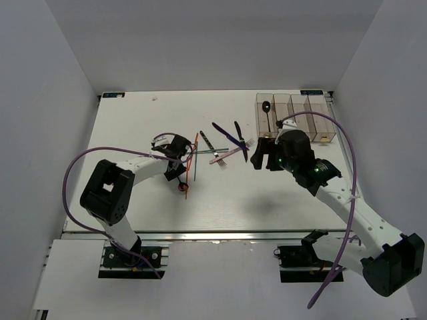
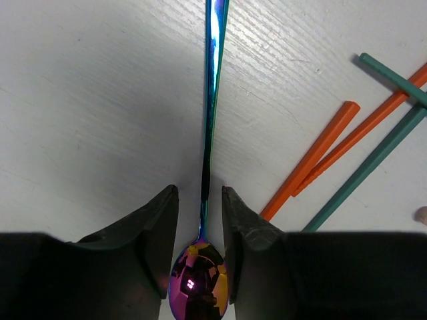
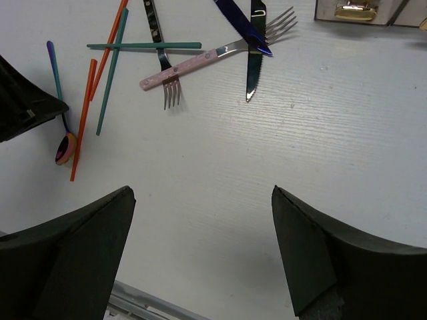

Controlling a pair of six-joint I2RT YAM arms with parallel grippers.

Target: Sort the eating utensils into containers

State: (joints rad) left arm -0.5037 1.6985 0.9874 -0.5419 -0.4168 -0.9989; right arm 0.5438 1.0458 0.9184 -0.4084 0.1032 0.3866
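My left gripper (image 2: 200, 193) is closing, low on the table, its fingers (image 2: 157, 220) either side of the neck of the blue-handled spoon (image 2: 212, 100) with a small gap each side; it also shows in the top view (image 1: 181, 179). Orange chopsticks (image 2: 313, 157) and green chopsticks (image 2: 373, 163) lie just to the right. My right gripper (image 3: 200, 197) is wide open and empty above bare table. Beyond it lie the pink-handled fork (image 3: 193, 65), a silver fork (image 3: 160, 47) and the dark purple knife (image 3: 235, 17). The clear containers (image 1: 313, 120) stand at the back right, a black spoon (image 1: 267, 110) in the leftmost bin.
A second dark knife (image 3: 253, 67) lies across the pink fork. The utensil pile (image 1: 220, 147) sits mid-table between the two arms. White walls enclose the table on three sides. The near table edge (image 3: 133, 297) runs well clear of my right gripper.
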